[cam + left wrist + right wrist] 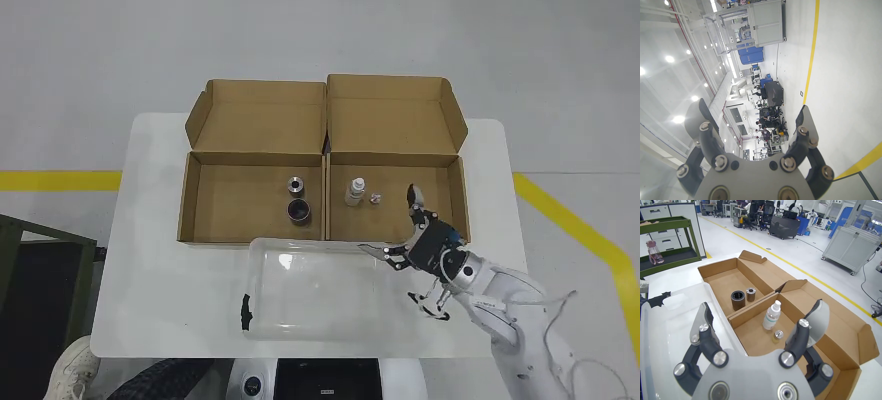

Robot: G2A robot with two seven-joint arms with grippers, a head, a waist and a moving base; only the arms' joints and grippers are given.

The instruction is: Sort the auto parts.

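Hovering above the near part of the right box (440,215), close to where it meets the clear bin (320,290), my right gripper (395,222) has its two fingers spread wide, and nothing is between them. In its wrist view, one finger is over the bin and the other is over the back wall and folded-back lid of this box.

My left gripper (753,103) is also spread apart and empty. It points away from the table (150,250), toward the room.

Two cardboard boxes stand side by side on the table, touching each other, with their lids folded back on the far side. In the left box (240,200) there are two parts near the wall it shares with the right one: a dark sleeve (299,211), upright with its hole up, and just behind it a steel cylinder (296,184), also upright. In the right box a spray bottle (355,191) stands upright near the same shared wall, and a small metal part (375,198) sits just beside it, on the side of my right gripper.

The clear bin lies in front of both boxes, along their near walls. A piece of black tape (244,311) is stuck on its left end.
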